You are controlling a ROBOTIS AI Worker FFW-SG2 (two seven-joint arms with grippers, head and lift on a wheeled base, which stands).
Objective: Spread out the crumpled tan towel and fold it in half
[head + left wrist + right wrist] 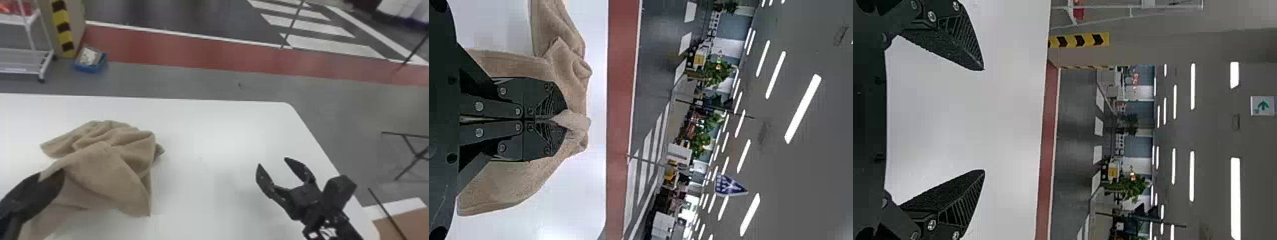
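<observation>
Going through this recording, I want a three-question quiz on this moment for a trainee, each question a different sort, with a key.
1. Multiple choice. How does the tan towel look over the white table?
a) neatly folded in half
b) rumpled and bunched
c) rolled into a tube

2. True or false: the right claw is shut.

3. Fill in the blank: the claw that grips the towel is the ____ one.

Key:
1. b
2. False; its fingers stand wide apart.
3. left; the left claw is closed on the cloth.
</observation>
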